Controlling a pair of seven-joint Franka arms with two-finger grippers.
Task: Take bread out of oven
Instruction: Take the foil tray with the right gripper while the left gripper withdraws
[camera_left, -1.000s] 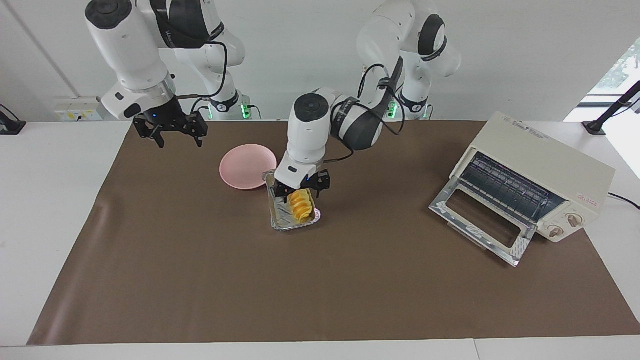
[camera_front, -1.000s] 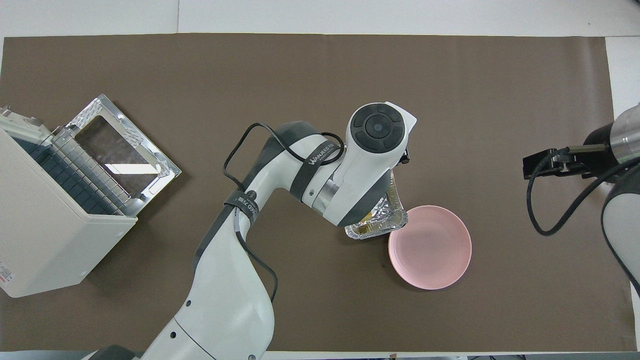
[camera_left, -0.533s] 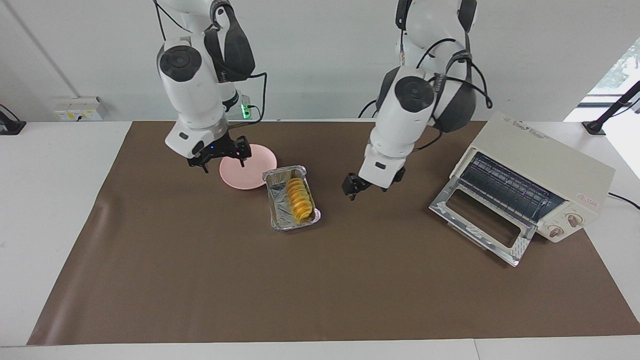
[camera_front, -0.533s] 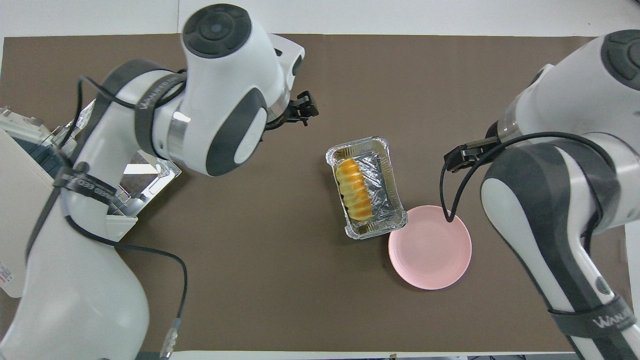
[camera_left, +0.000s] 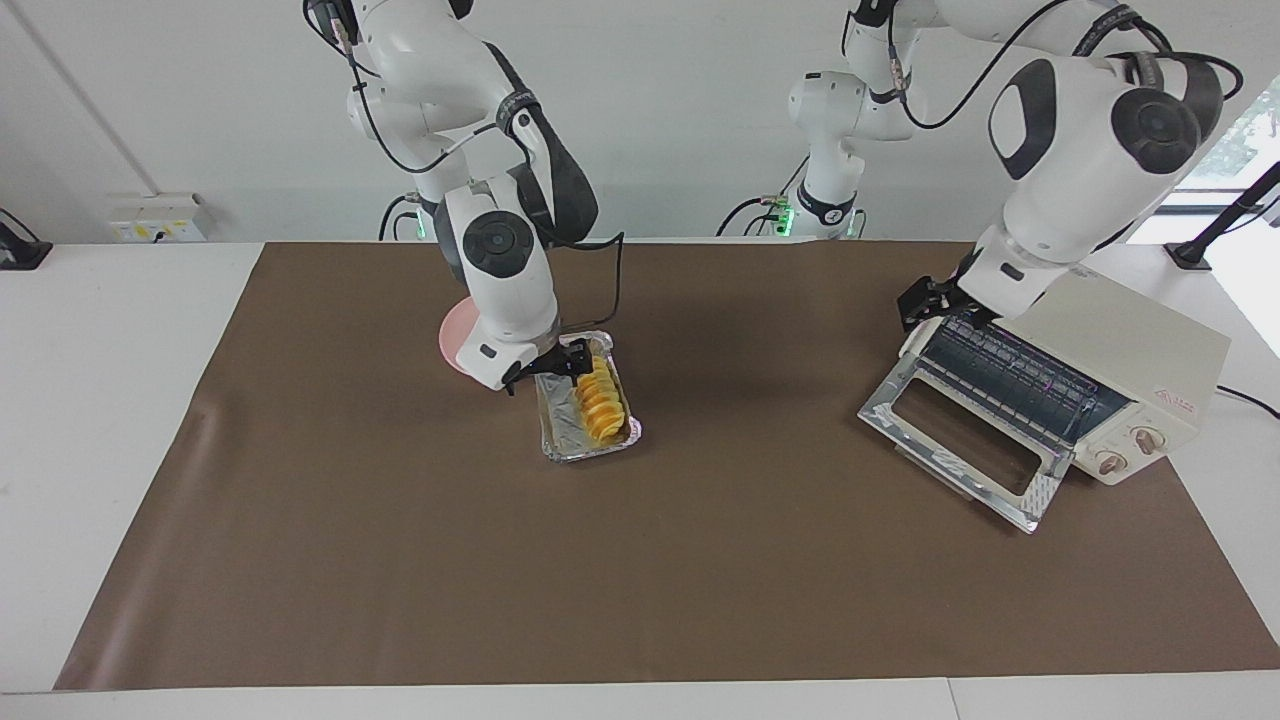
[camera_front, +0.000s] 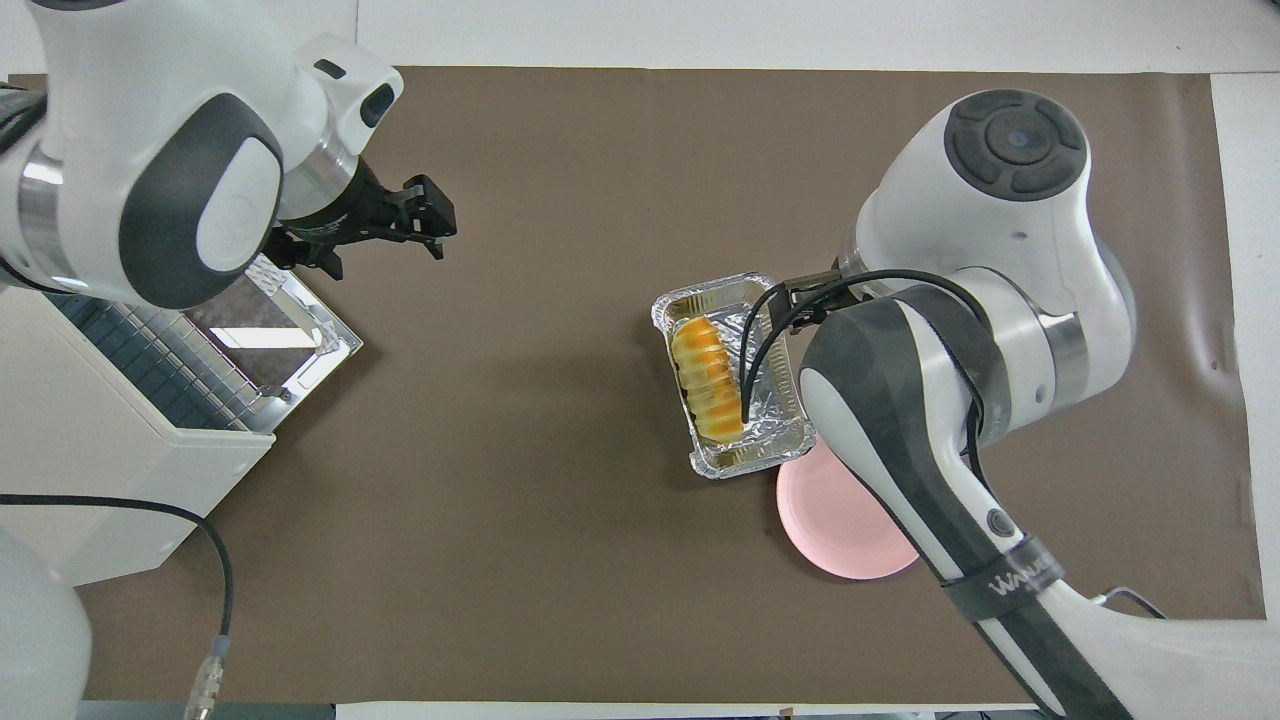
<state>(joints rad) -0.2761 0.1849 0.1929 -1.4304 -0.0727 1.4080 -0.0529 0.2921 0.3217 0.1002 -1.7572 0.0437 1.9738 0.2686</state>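
The right gripper, jaws apart and empty, hangs low over the foil tray, at the long side of the tray away from the oven and just beside the bread. Whether it touches the tray or the loaf cannot be told.

The left gripper, jaws also apart and holding nothing, is in the air above the oven, by the upper corner of the opening.

The bread, an orange-yellow ridged loaf, lies in the silver foil tray in the middle of the brown-covered surface, well apart from the oven. A pink plate lies just beside the tray, nearer the robots and partly hidden by the right arm.

The cream oven stands at the left arm's end of the surface with its glass door folded down flat and its wire rack showing.
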